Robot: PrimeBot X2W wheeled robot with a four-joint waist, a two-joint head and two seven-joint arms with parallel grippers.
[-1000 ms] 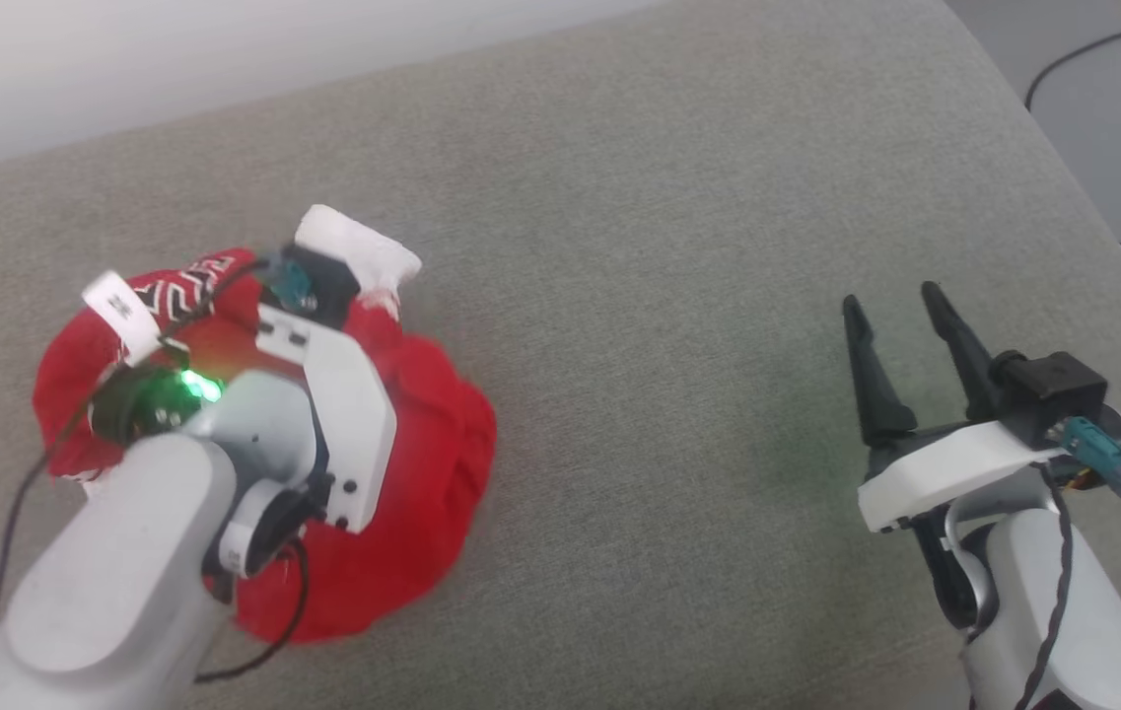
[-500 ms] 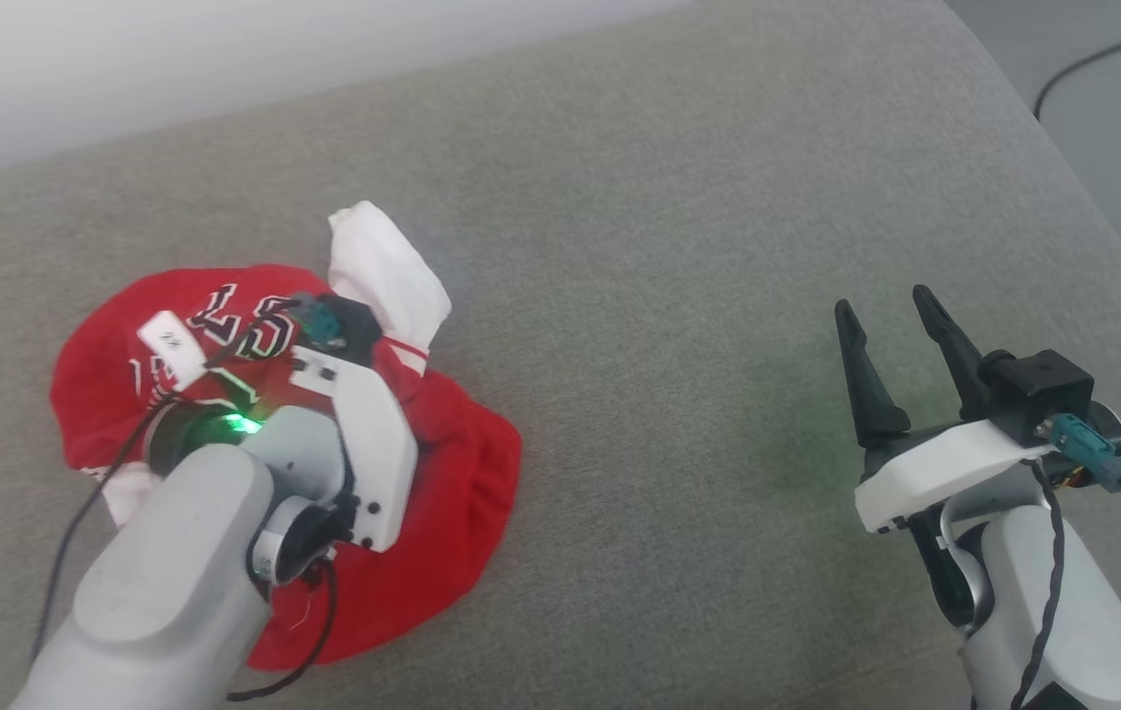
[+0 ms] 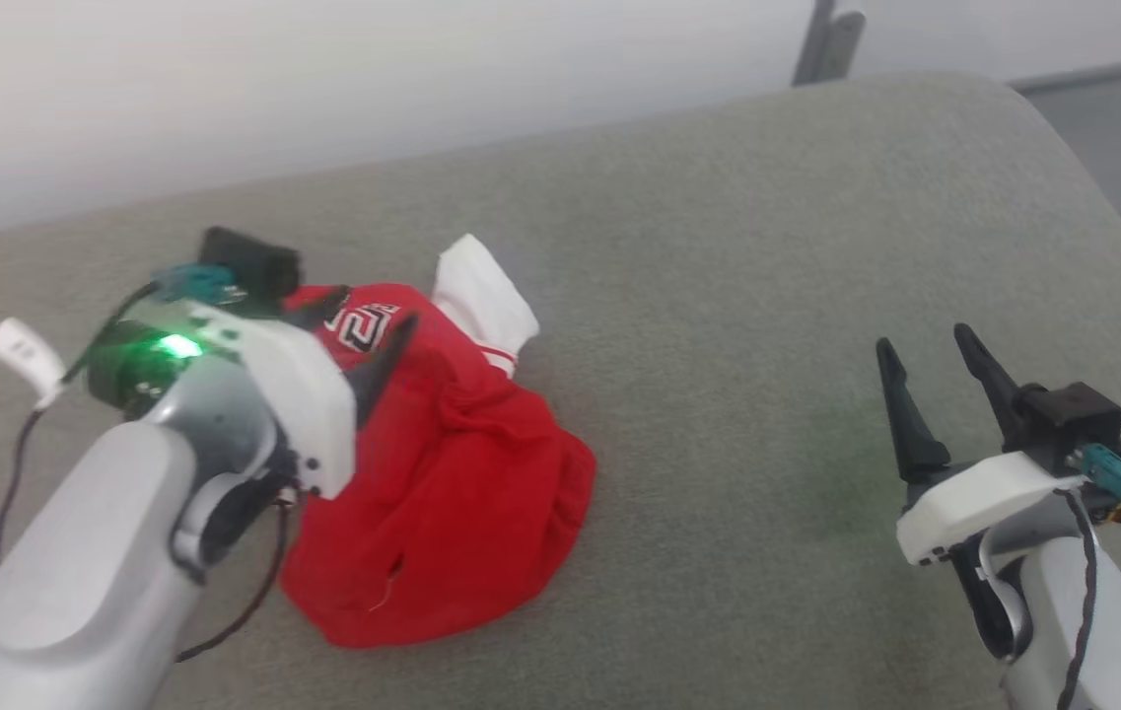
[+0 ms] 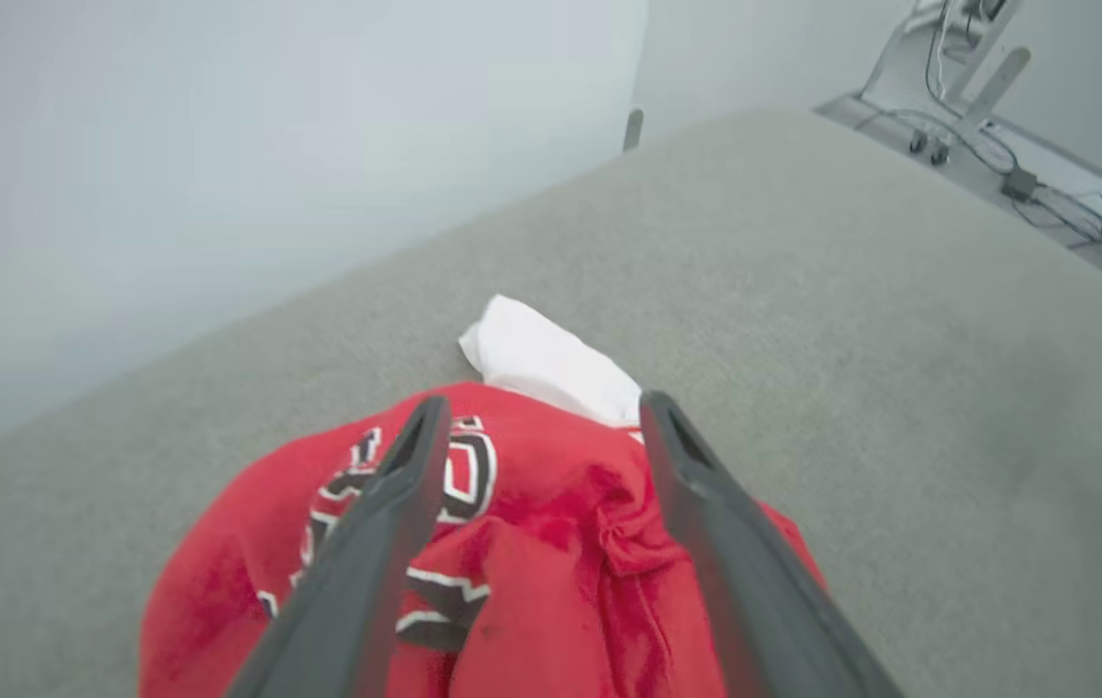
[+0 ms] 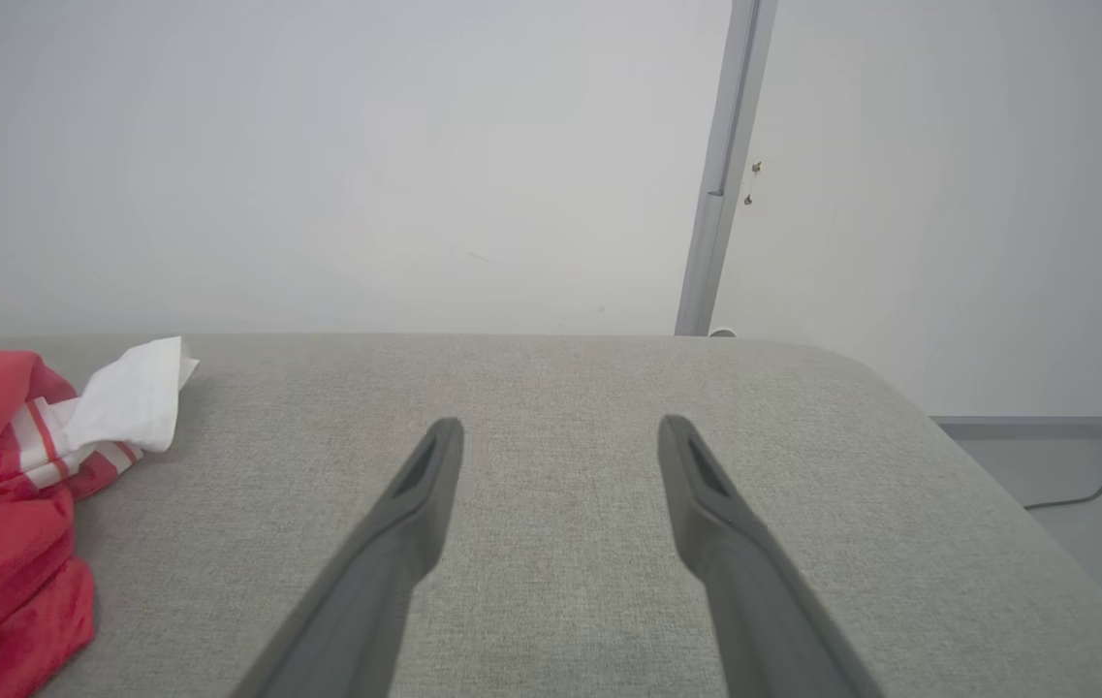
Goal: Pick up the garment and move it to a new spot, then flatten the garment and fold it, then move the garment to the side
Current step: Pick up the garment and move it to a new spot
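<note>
the garment (image 3: 461,493) lies as a crumpled red heap on the grey cushion (image 3: 718,247), left of the middle in the head view. one white sleeve (image 3: 481,296) sticks out of its far edge, and a bit of the chest lettering (image 3: 363,325) faces up beside it. nothing is flat yet; the cloth is bunched in thick folds, with a raised ridge showing in the left wrist view.

the left gripper (image 3: 373,311) is rising right over the far part of the heap with its fingers spread and no cloth caught between them, so it is released. the right gripper (image 3: 923,337) is also released, out over bare cushion well apart from the garment.

the left gripper has just let go of the garment and is rising away from it. to take hold again well, the left fingers should come down astride that raised ridge near the lettering, not onto the flat red slope, where they would only skid. it should pinch a thin fold rather than the whole wad, since a fat bite is likely to slip as the jersey lifts. a hold near the sleeve or shoulder would let the body hang open, which should ease the flattening. the lift should go straight up before travelling, so the hem does not drag and roll. the right arm can wait clear.
</note>
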